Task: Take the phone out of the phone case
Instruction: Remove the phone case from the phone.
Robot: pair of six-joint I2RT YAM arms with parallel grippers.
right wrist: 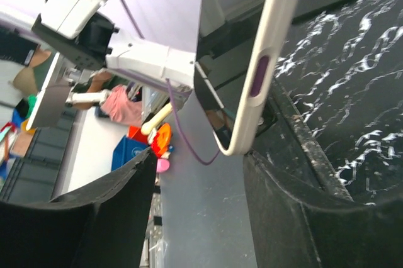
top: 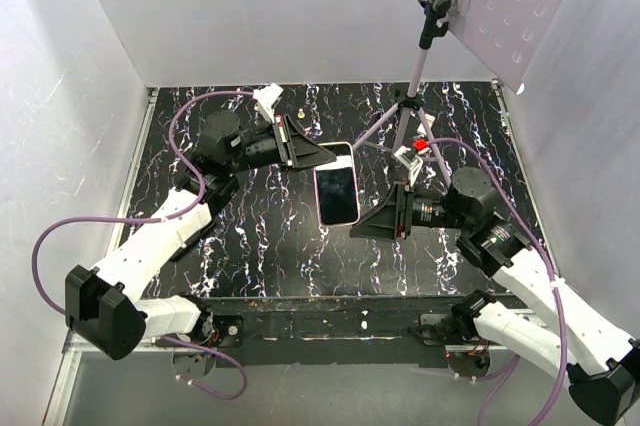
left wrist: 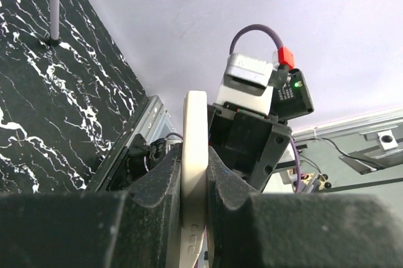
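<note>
left arm (top: 160,231), jaws clamped on the phone case (left wrist: 194,148); right arm (top: 530,281), jaws gaping at its corner.

Glossy glass phone (top: 337,194), smooth plastic case (left wrist: 194,155)

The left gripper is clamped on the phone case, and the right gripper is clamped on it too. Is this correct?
Not quite. The left gripper is clamped on the phone case, but the right gripper is open, its fingers spread apart around the case's corner; the right wrist view shows it.

Edge-on phone case (left wrist: 194,155) — clamped between the jaws.
</note>
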